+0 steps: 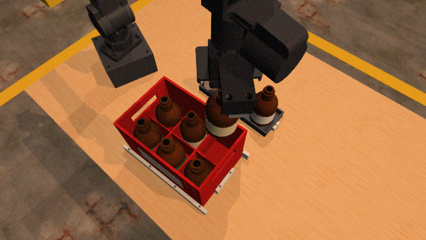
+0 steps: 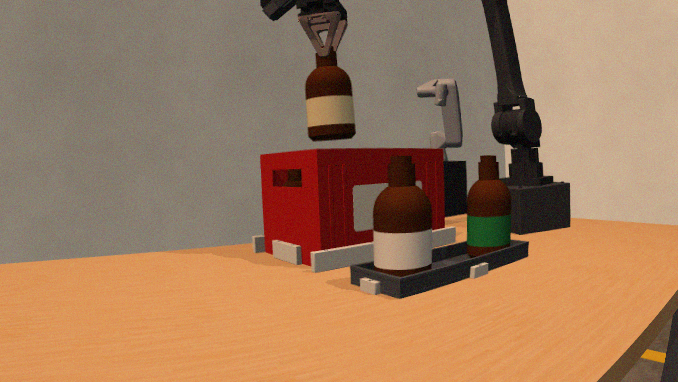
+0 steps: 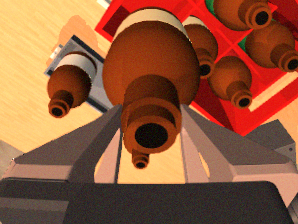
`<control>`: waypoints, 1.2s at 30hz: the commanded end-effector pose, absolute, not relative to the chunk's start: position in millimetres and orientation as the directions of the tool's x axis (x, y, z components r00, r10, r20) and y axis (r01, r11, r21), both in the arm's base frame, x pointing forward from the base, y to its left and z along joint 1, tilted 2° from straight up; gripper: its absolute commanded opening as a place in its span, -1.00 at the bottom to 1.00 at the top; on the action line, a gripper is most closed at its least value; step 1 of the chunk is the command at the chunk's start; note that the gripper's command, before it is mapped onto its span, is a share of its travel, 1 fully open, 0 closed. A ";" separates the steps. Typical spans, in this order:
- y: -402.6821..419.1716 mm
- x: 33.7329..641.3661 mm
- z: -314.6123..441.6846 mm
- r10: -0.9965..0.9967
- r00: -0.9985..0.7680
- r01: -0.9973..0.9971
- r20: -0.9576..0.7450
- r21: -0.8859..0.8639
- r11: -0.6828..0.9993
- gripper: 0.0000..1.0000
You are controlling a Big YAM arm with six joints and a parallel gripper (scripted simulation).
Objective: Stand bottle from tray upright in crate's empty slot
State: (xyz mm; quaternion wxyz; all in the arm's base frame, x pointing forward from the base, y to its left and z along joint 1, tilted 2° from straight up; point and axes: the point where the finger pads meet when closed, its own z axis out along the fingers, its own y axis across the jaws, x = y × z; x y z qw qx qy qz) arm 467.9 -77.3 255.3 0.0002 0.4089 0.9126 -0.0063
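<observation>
My gripper (image 2: pixel 326 53) (image 3: pixel 151 113) is shut on the neck of a brown bottle with a cream label (image 1: pixel 221 127) (image 2: pixel 330 111) (image 3: pixel 150 55). The bottle hangs nearly upright, its base above the rim of the red crate (image 1: pixel 227 166) (image 2: pixel 290 215). In the top view it overlaps the back of the empty slot (image 1: pixel 217 151) at the crate's right end; the arm hides the fingertips there. The other slots hold brown bottles. The dark tray (image 1: pixel 265 131) (image 2: pixel 435 280) holds a white-label bottle (image 1: pixel 266 103) (image 2: pixel 402 215) (image 3: pixel 70 86) and a green-label bottle (image 2: pixel 489 210).
Pale strips (image 1: pixel 224 181) (image 2: pixel 342 256) lie along the crate's sides, and small pale blocks (image 2: pixel 370 286) sit against the tray. The arm's black base (image 1: pixel 135 72) (image 2: pixel 542 207) stands beyond the crate and tray. A grey jointed object (image 2: pixel 452 112) stands behind the crate.
</observation>
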 end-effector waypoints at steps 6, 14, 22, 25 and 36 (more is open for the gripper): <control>-88.6 486.9 300.8 0.746 -0.661 0.745 -0.082 0.053 0.665 -1.00; -88.6 486.9 300.8 0.746 -0.661 0.745 -0.082 0.053 0.665 -1.00; -89.4 487.4 299.4 0.746 -0.661 0.745 -0.080 0.052 0.665 -1.00; -89.7 487.6 299.0 0.746 -0.661 0.745 -0.079 0.051 0.665 -1.00; -97.1 489.6 298.7 0.746 -0.660 0.745 -0.085 0.055 0.665 -1.00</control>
